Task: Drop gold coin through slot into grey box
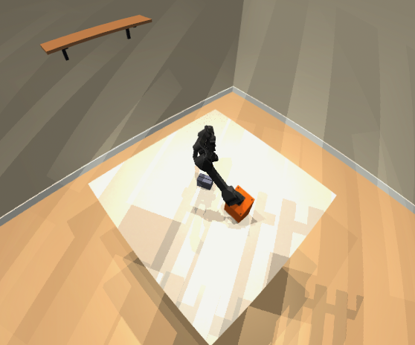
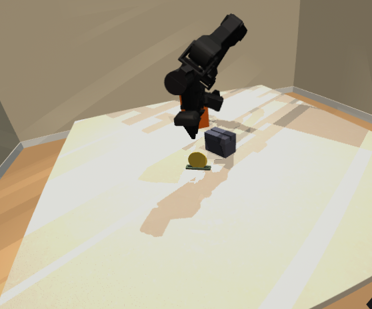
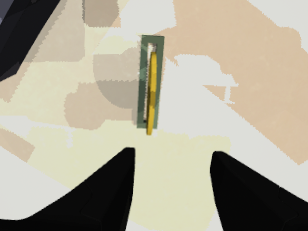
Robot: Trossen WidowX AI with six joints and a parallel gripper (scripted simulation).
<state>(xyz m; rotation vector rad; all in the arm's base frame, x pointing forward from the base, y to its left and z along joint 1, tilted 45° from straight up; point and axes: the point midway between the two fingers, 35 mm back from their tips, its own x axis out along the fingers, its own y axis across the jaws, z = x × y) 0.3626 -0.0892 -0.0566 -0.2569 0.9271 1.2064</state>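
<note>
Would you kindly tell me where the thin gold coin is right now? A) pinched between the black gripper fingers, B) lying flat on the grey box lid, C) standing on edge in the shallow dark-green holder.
C: the thin gold coin stands on edge in the shallow dark-green holder, ahead of the open, empty black gripper.

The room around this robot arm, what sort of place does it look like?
Probably a bare test room, not a home: one pale table in a corner of plain walls, a wooden floor, and a lone wall shelf. The table carries only the arm, a coin in its dark-green holder and a grey box.
</note>
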